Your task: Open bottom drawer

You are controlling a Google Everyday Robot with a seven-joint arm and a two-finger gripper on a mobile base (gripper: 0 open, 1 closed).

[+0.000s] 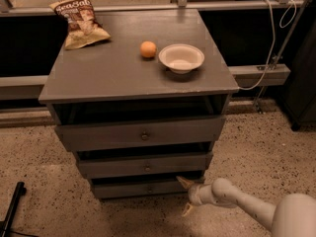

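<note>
The grey table is filling the middle of the view, its matte painted top resting over three stacked drawer fronts, with dark gaps showing above each one. The white arm is coming in from the 5 o'clock corner, where the picture edge is cutting it off. It is stretching low over the speckled floor towards 9 o'clock, smooth and rounded like a tube with a bulbous joint.

The bottom drawer is sitting lowest in the stack, at 6 o'clock, just above the floor. Its knob is hard to make out in the shadow.

The gripper is hovering at the right end of that drawer front. Its pale, pointed fingers are spreading wide and holding nothing. The upper one is lying just against the drawer's top right corner, and the lower one is pointing down at the floor.

On the table top, a crinkled chip bag is lying at 11 o'clock. A shallow round white bowl is sitting towards 1 o'clock, and a small orange is sitting just beside it.
</note>
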